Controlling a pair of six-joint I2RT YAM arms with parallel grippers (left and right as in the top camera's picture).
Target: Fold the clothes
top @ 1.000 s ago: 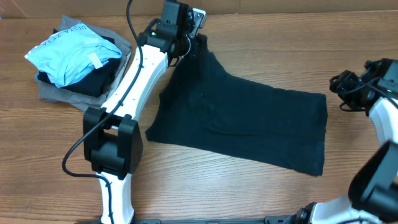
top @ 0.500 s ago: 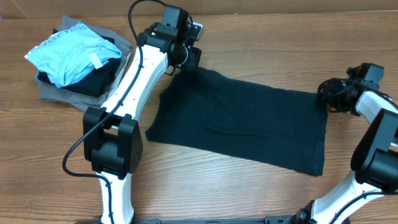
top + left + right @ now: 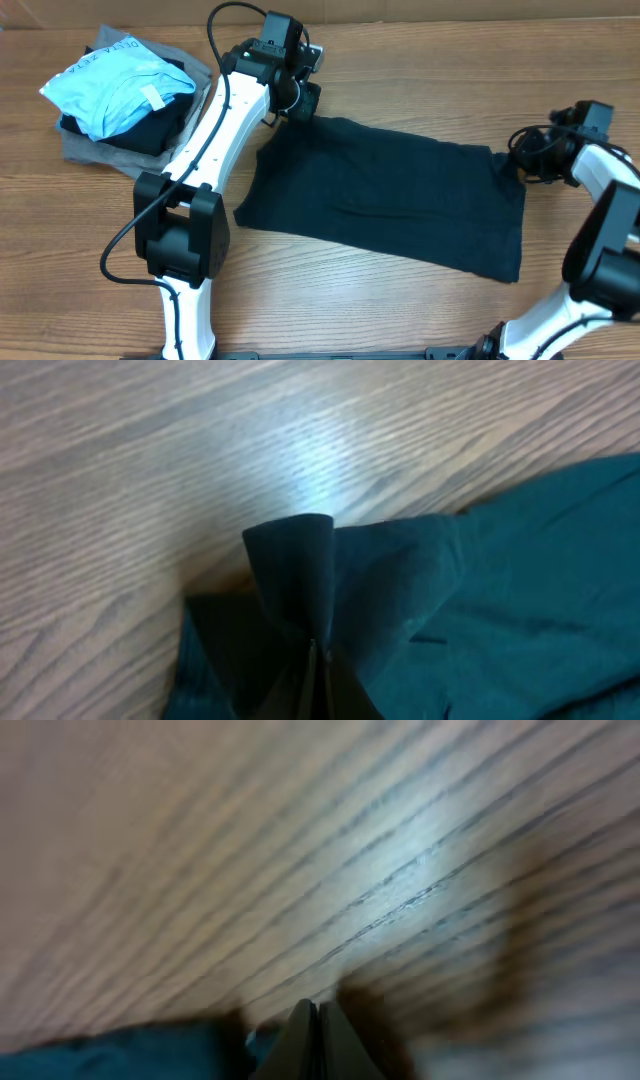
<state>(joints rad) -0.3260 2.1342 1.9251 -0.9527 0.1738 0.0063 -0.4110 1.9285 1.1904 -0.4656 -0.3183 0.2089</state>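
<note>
T-shirt (image 3: 500, 590) corner in left hand (image 3: 318, 652)

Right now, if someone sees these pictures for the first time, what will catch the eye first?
The black T-shirt lies across the middle of the wooden table, its far left corner lifted. The left gripper pinches its far left corner, and the right gripper sits shut at its far right corner. A pile of clothes, light blue on top, rests at the table's far left.

Matt black cloth T-shirt (image 3: 385, 200); smooth, faintly glossy wood-grain table (image 3: 450, 80).
</note>
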